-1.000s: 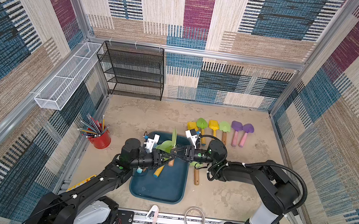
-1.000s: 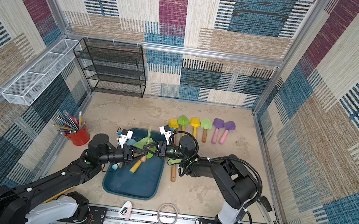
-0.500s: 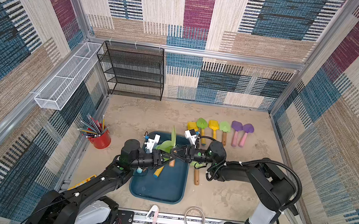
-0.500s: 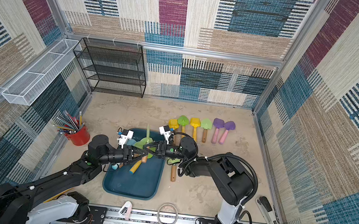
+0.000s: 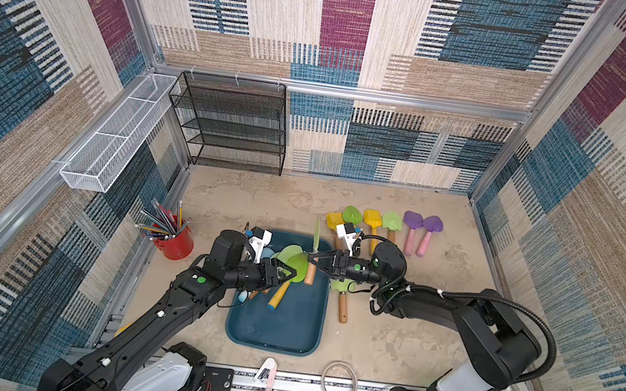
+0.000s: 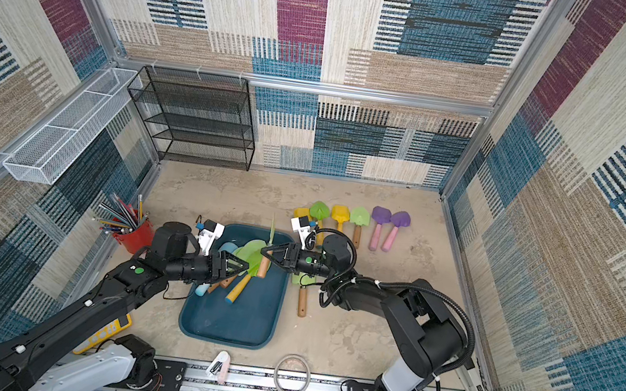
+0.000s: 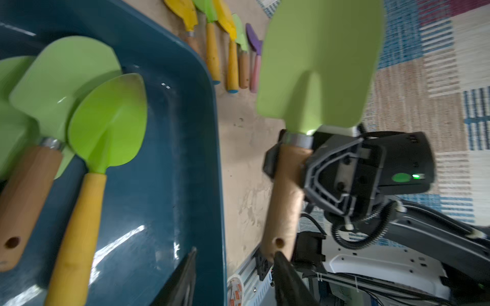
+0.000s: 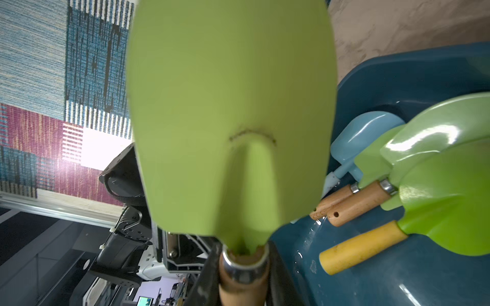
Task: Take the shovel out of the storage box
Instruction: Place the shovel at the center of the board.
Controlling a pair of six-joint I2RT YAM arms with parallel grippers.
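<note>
The storage box [image 5: 275, 325] is a dark teal tub on the sandy table, seen in both top views [image 6: 230, 318]. My right gripper [image 5: 310, 261] is shut on the wooden handle of a green shovel [image 5: 316, 235]. It holds the shovel upright, blade up, above the box's far right part. In the right wrist view the blade [image 8: 230, 106] fills the middle. My left gripper [image 5: 287, 274] is open just beside the handle's lower end [image 7: 278, 242], with nothing between its fingers [image 7: 286, 280]. Several more shovels [image 7: 106, 119] lie in the box.
A row of coloured shovels [image 5: 382, 224] lies on the table behind the box. One more shovel [image 5: 341, 301] lies right of it. A red pencil cup [image 5: 174, 241] stands to the left. A black mesh rack [image 5: 237, 126] and a white wire basket [image 5: 118, 134] are at the back left.
My right gripper has shut on the shovel's handle. My left gripper has opened and let the handle go. Both arms have stayed nearly in place.
</note>
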